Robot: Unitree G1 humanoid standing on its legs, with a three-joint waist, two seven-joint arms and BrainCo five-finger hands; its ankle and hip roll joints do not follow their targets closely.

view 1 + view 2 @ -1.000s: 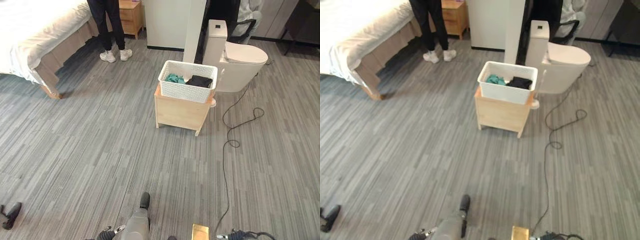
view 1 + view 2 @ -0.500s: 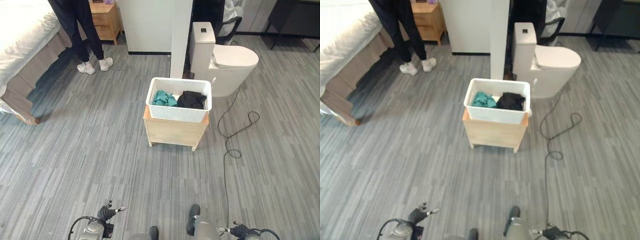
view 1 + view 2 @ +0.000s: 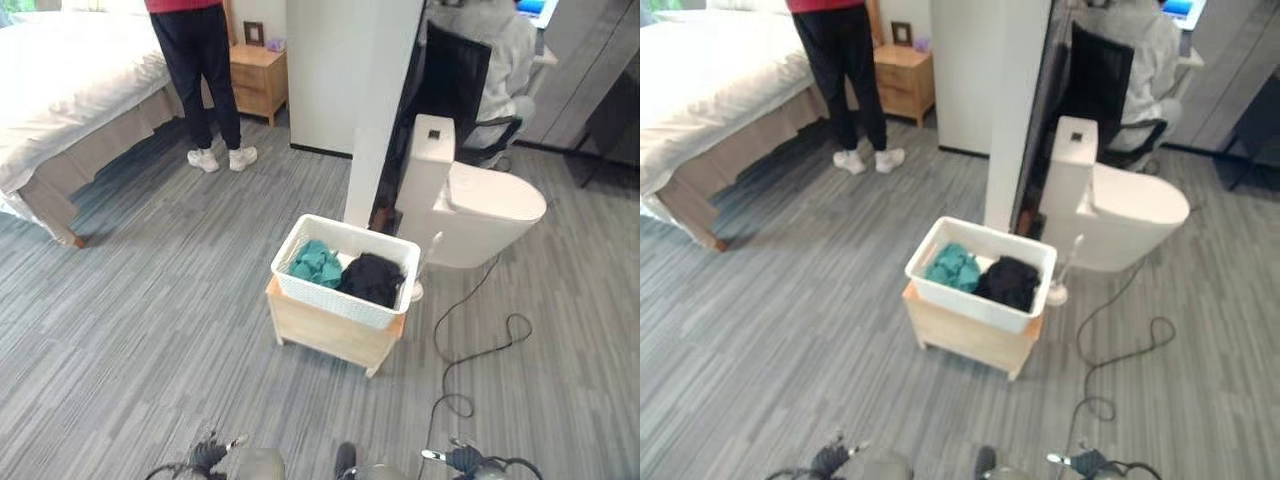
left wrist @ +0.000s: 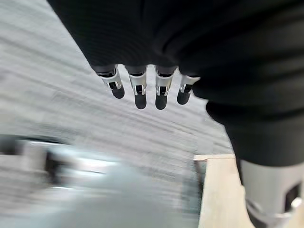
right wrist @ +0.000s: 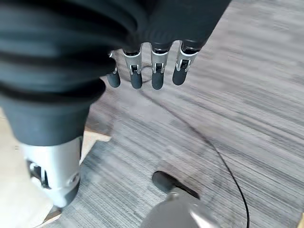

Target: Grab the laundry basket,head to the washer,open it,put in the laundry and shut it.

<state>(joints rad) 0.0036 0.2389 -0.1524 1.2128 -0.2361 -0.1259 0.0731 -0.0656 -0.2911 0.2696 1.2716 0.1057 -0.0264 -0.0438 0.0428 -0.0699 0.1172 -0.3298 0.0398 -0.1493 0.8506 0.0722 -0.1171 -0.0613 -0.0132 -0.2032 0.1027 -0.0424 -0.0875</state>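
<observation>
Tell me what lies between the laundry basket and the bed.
In the left eye view, only bare grey floor lies between the white laundry basket, set on its wooden stand, and the bed.

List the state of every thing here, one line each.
Laundry basket: upright on the wooden stand, not held.
Clothes: inside the basket.
Toilet: lid down.
Left hand: open, empty.
Right hand: open, empty.
Person: standing by the bed.
</observation>
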